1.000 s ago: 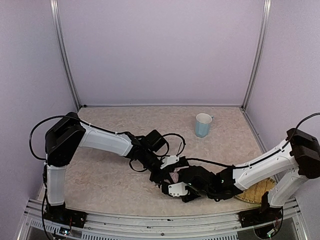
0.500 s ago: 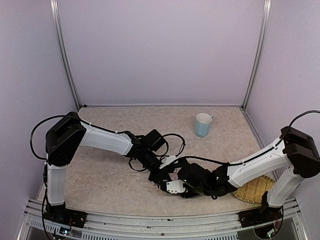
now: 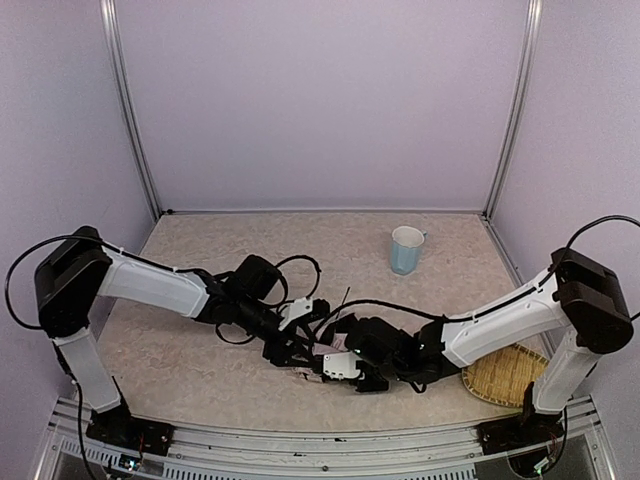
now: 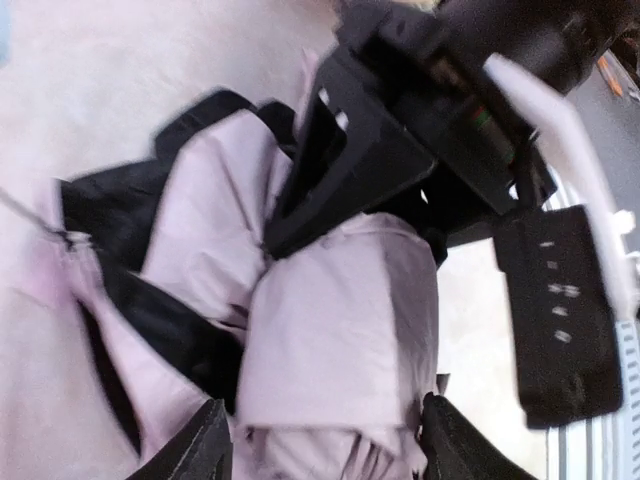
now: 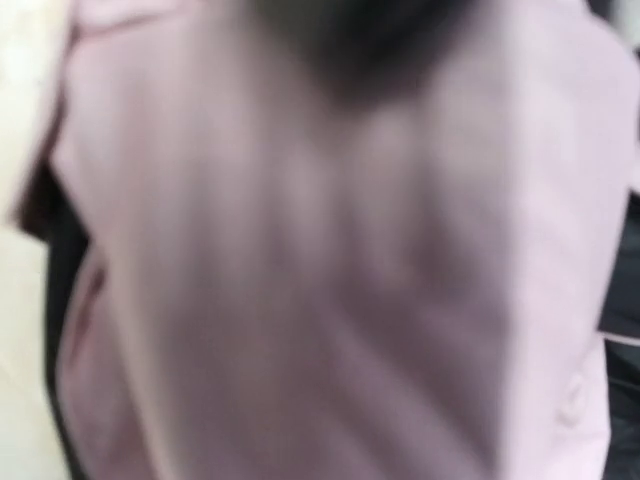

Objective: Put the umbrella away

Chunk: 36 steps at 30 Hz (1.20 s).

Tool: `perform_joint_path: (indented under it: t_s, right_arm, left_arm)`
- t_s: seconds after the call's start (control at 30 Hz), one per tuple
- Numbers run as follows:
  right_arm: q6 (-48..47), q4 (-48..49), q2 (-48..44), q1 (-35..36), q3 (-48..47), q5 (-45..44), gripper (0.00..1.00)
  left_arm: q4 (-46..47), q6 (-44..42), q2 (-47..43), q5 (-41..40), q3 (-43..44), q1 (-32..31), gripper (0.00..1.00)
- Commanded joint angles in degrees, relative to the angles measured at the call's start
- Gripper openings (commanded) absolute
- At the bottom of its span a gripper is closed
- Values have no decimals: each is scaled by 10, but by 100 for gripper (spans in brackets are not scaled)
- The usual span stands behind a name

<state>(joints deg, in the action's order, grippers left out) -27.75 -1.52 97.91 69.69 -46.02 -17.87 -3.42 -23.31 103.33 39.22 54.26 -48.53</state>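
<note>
The umbrella (image 3: pixel 313 353) lies crumpled on the table near the front edge, mostly hidden between my two grippers. In the left wrist view its pale pink fabric (image 4: pixel 340 320) shows in folds with black lining. My left gripper (image 3: pixel 292 348) (image 4: pixel 330 450) is open, one finger on each side of a folded pink bundle. My right gripper (image 3: pixel 338 364) (image 4: pixel 400 150) comes in from the right, its black fingers clamped on the fabric. Blurred pink umbrella fabric (image 5: pixel 320 250) fills the right wrist view and hides that gripper's fingers.
A light-blue cup (image 3: pixel 406 250) stands upright at the back right. A woven bamboo tray (image 3: pixel 505 378) lies at the front right, partly under the right arm. Metal frame posts and lilac walls enclose the table.
My left gripper has let go of the fabric and opened, and the left arm has swung left. My right gripper has closed on the umbrella.
</note>
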Motion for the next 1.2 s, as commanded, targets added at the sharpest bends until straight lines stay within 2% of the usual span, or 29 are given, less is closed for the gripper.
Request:
perform_joint_path:
  t_s: [0.0,0.13,0.3,0.5,0.63,0.87,1.0,1.07,1.1,1.17]
  right_arm:
    - [37,-84,-17,-19,7,27,0]
    - [61,-79,-77,-49,-7,68,0]
    - [78,-69,-178,-109,-34,179,0]
    - [79,-48,-287,-168,-61,317,0]
    - [67,-54,-322,-177,-94,387,0]
    - [61,-97,-310,-178,-176,422,0]
    - [63,-95,-304,-178,-198,435,0]
    - [65,-97,-302,-177,-201,435,0]
    - [65,-97,-301,-178,-202,436,0]
    - [67,-97,-303,-178,-202,435,0]
  left_arm:
    - [233,71,-129,-46,-94,21,65]
    - [338,90,-218,-53,-184,27,68]
    - [370,133,-282,-95,-240,19,61]
    - [420,121,-353,-168,-294,-59,57]
    - [454,113,-347,-191,-299,-79,63]
    - [471,96,-302,-202,-259,-95,71]
    - [493,101,-267,-160,-236,-96,73]
    - [497,103,-247,-143,-221,-102,69]
    - [498,104,-239,-134,-214,-104,62]
    - [497,111,-226,-122,-203,-106,39]
